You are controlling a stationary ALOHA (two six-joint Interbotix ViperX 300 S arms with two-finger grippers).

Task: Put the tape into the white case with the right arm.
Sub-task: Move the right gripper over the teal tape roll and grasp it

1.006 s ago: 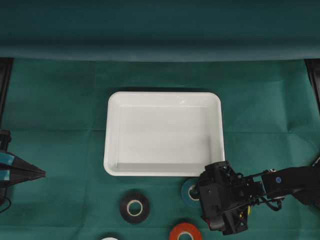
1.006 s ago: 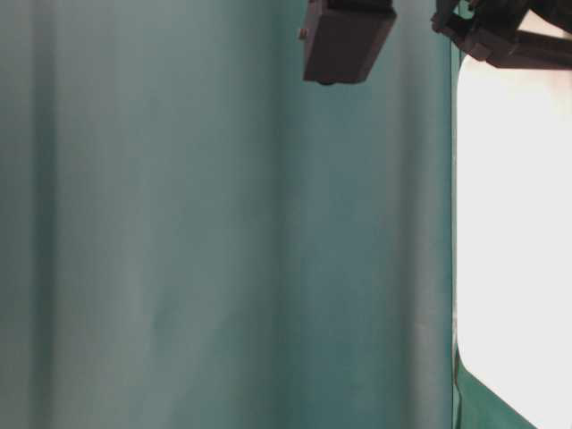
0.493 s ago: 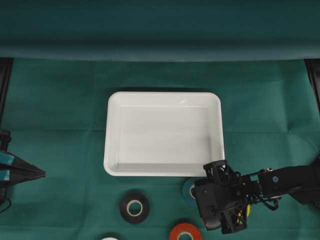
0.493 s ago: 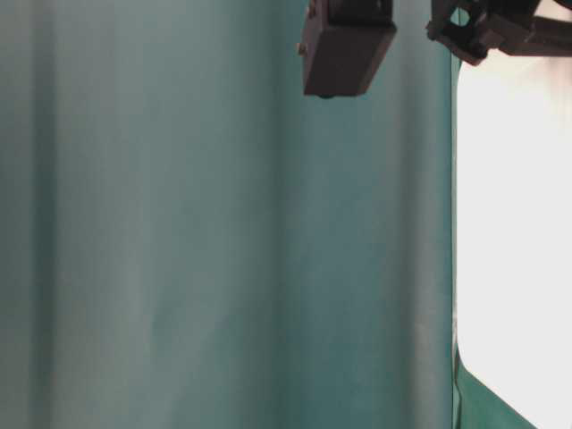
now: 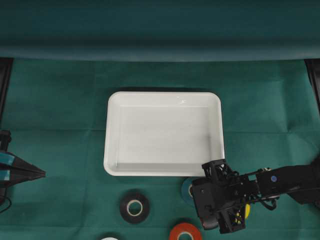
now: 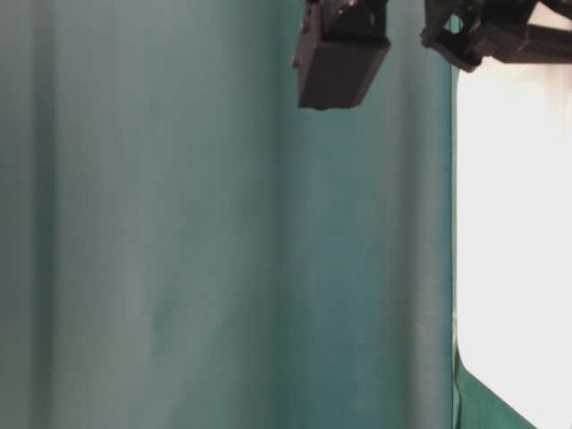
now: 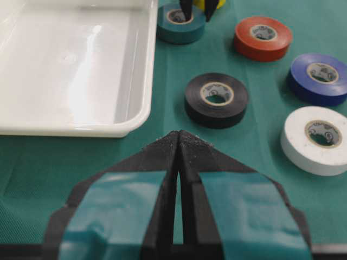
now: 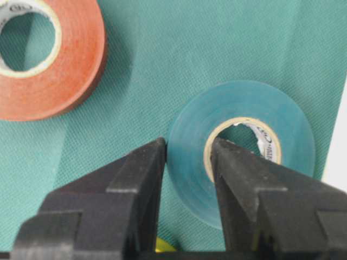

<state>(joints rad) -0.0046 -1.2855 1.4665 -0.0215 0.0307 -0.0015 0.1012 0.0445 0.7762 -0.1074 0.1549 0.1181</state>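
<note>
The white case (image 5: pixel 106 150) lies in the middle of the green cloth, with nothing in it; its rim (image 7: pixel 142 81) also shows in the left wrist view. Just below its lower right corner lies a teal tape (image 5: pixel 185 188) roll. My right gripper (image 8: pixel 187 149) is shut on the wall of this teal tape (image 8: pixel 282 135), one finger outside it and one in its hole. In the left wrist view the right gripper (image 7: pixel 195 8) stands on the teal tape (image 7: pixel 174 30). My left gripper (image 7: pixel 179 135) is shut on nothing, resting at the left edge (image 5: pixel 42 173).
Other rolls lie along the front edge: black (image 5: pixel 134 207), orange (image 5: pixel 185 232), blue (image 7: pixel 320 78), white (image 7: pixel 320 140), and a yellow one (image 5: pixel 246 210) under the right arm. A green curtain hangs behind the table.
My right gripper has gone from open to shut on the teal tape, and the right wrist has shifted slightly left. The left arm has not moved.
</note>
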